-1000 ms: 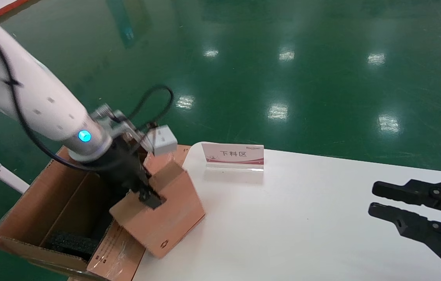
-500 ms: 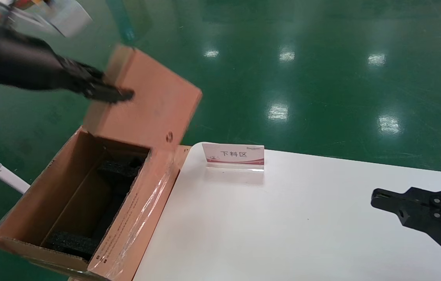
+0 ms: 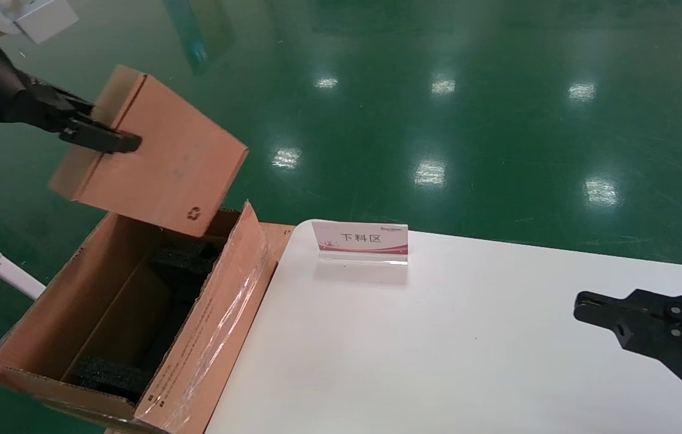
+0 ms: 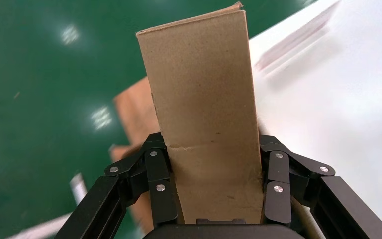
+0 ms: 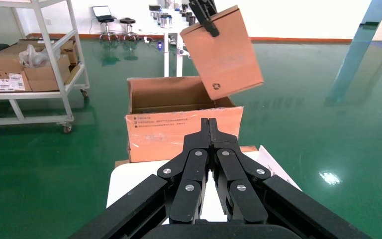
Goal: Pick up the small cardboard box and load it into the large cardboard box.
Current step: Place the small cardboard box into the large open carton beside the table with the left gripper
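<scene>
The left hand is clamped on the top end of the small cardboard box, which hangs tilted in the air above the far end of the large cardboard box off the worktop's left edge. Carrying is done; loading remains: probably level the box, then lower it between the flaps. The right hand, fingers together and empty, idles over the worktop's right side.

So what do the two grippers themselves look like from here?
Both are matte black. The left gripper and right gripper each have two jointed linkage fingers studded with small silver rivets at the pivots. No markings or cables show on either.
</scene>
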Controlling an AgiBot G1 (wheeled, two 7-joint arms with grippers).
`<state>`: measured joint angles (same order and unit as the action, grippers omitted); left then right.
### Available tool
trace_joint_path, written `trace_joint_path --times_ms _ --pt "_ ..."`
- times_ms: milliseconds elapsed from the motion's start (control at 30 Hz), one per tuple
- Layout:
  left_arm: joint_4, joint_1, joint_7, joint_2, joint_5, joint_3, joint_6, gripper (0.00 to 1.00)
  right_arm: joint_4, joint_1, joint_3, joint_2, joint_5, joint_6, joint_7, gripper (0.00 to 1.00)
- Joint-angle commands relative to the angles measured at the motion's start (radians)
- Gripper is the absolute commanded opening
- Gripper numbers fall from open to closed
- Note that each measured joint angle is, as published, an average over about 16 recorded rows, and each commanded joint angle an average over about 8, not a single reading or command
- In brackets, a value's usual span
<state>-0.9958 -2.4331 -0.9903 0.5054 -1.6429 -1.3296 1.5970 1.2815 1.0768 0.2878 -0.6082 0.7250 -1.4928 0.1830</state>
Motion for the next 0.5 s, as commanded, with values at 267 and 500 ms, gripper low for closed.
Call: trace_joint_path --times_ms 267,500 --pt "0.135 -0.077 0.05 0.059 0.022 -0.245 0.005 0.0 0.0 0.0 0.001 0.0 0.0 0.0 0.0 0.92" --pt "0.268 -0.054 0.077 0.129 0.095 -0.42 0.001 0.0 0.0 0.0 0.001 0.0 -0.001 0.0 -0.001 1.0"
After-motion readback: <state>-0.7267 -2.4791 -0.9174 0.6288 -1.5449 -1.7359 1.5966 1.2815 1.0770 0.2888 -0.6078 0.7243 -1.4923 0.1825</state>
